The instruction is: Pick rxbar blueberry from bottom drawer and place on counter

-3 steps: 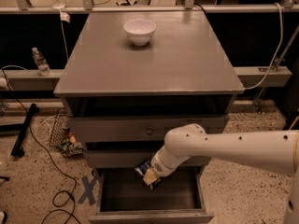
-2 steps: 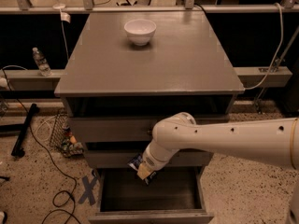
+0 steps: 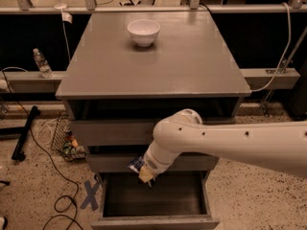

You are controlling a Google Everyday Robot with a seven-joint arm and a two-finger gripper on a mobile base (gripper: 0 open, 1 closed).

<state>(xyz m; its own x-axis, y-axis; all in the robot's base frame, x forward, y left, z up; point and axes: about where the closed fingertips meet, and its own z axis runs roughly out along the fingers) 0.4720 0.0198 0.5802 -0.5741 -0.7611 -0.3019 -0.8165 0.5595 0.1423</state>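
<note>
Above the open bottom drawer (image 3: pixel 154 221), your gripper (image 3: pixel 145 175) clenches the rxbar blueberry (image 3: pixel 136 165) (likely light, slick wrapper); pinch mid-bar.

Our white arm (image 3: pixel 240 143) reaches in from the right and runs leftward to a rounded joint, then bends down through the wrist (image 3: pixel 160 159). Our gripper (image 3: pixel 145 175) points down and left, hanging over the open bottom drawer (image 3: pixel 158 198), its fingers clamped on the rxbar blueberry (image 3: pixel 136 165).
</note>
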